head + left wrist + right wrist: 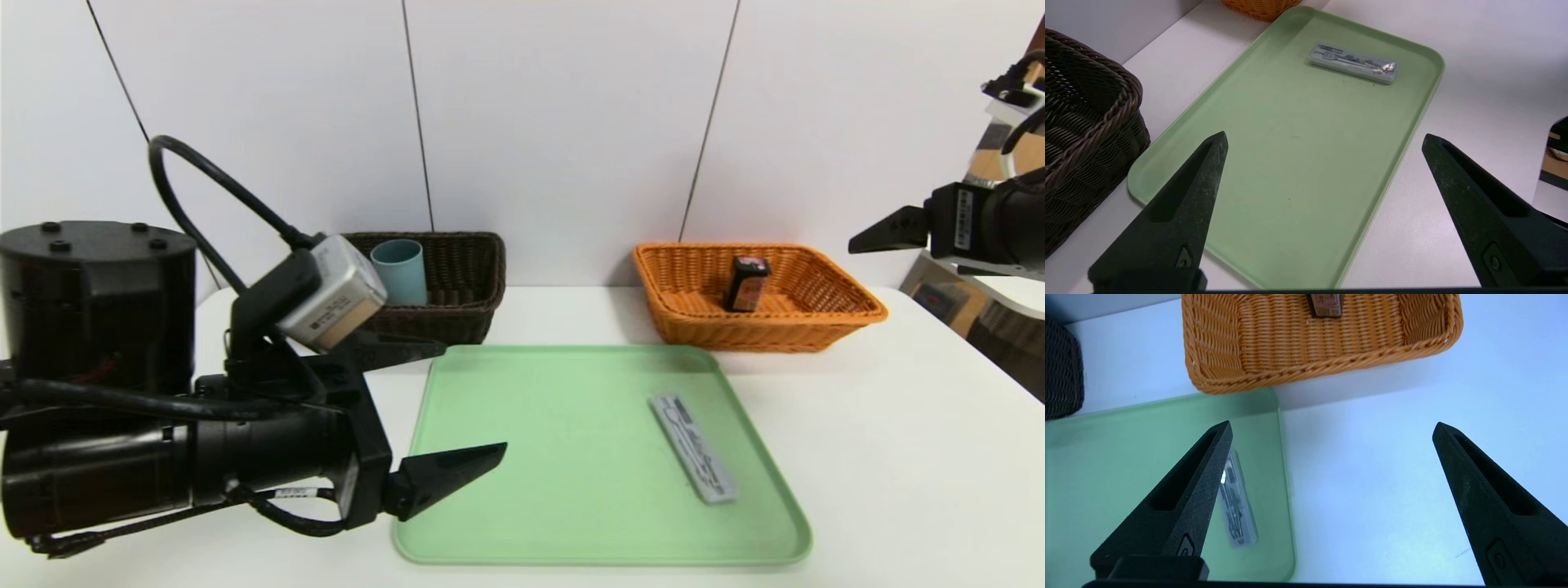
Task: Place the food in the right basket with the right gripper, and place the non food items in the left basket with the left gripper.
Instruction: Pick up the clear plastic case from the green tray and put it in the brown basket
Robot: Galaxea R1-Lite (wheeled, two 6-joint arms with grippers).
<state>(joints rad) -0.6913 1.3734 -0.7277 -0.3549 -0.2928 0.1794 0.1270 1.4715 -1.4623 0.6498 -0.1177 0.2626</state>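
Head view: your spread, empty black two-fingered left gripper must next reach the flat grey cutlery packet

Cup's base hidden behind dark basket's rim.

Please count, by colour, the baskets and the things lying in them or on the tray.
Orange: 1, basket
Dark brown: 1, basket
Blue: 1, cup
Mainly black: 1, carton
Grey: 1, packet
Total: 5
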